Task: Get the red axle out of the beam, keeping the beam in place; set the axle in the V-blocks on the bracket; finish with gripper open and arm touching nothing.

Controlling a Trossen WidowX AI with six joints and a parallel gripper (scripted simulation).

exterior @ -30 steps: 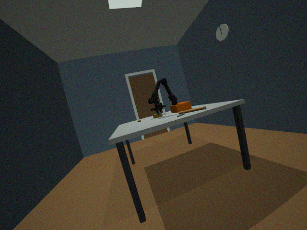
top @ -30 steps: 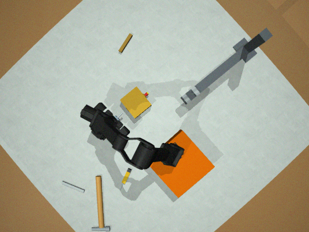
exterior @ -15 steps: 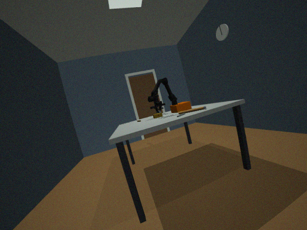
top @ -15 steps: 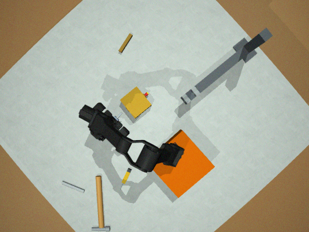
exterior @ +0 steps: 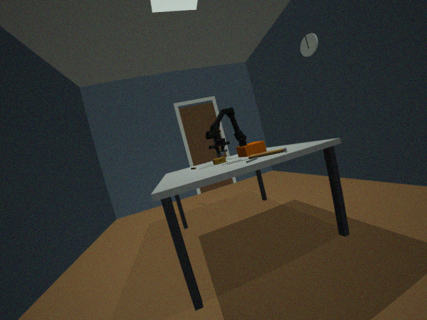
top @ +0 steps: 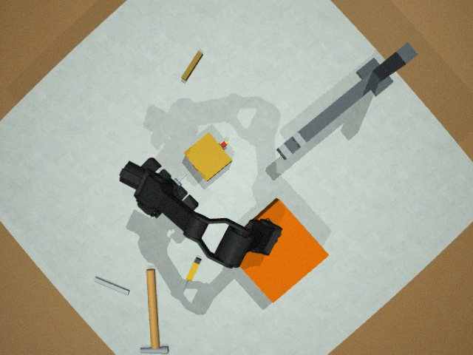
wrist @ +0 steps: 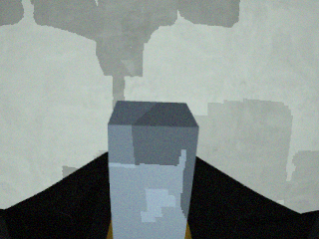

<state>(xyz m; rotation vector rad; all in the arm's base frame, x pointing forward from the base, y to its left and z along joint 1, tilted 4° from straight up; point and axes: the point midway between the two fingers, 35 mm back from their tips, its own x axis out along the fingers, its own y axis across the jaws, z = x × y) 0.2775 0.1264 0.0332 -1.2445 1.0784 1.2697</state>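
Top view: gripper (top: 176, 185) (exterior: 219, 150) (wrist: 150, 163) partly open, clamped on blue-grey pin tool (top: 178, 181) (wrist: 150, 163). Yellow block (top: 208, 156) (exterior: 218, 161) near, toward 1 o'clock; red axle (top: 223, 144) pokes from its 2 o'clock side. Orange box (top: 292, 254) (exterior: 253, 149) toward 4 o'clock. Grey bracket (top: 332, 110) farther, toward 2 o'clock.
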